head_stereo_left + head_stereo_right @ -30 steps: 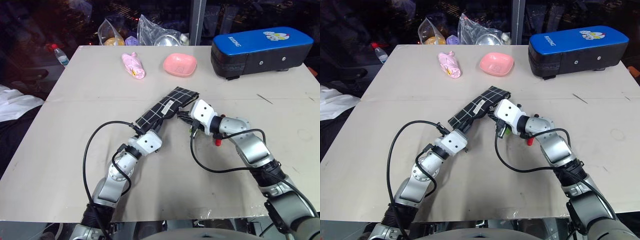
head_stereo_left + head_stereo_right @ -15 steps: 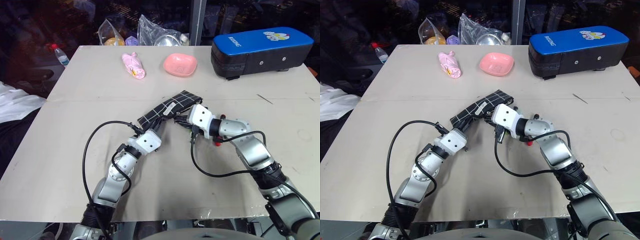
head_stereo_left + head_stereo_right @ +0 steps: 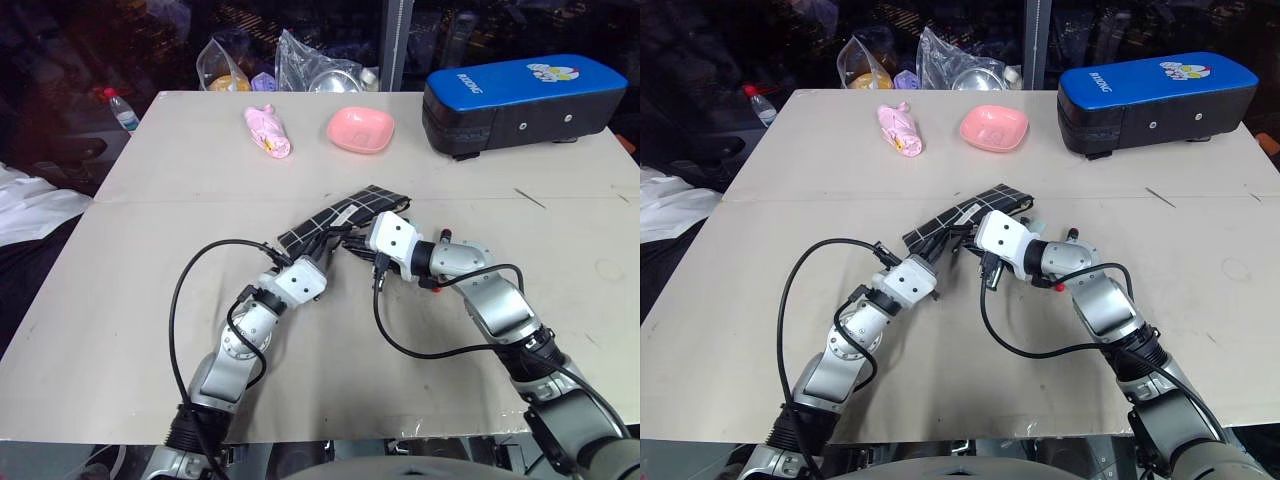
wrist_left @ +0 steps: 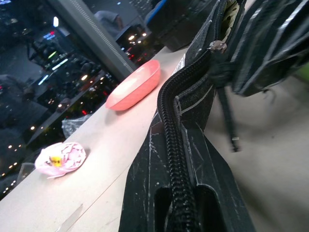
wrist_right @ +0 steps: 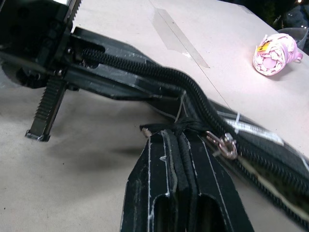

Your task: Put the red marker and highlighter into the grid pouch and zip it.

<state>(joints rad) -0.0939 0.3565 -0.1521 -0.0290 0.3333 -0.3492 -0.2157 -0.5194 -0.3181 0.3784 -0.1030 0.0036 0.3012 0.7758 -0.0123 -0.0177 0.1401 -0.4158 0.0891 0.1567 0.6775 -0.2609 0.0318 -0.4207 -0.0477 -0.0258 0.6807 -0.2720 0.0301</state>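
From the head views, we are seeing the grid pouch point(image 3: 345, 219) lying mid-table, the left gripper point(image 3: 318, 258) at its seven o'clock end and the right gripper point(image 3: 355, 240) at about five o'clock of its middle. Through the left wrist view, we are finding that gripper clenching the zipper edge. In the right wrist view, the right gripper is pinching the pull cord point(image 5: 170, 129). We are judging the filling not yet done and the unzipping unfinished.
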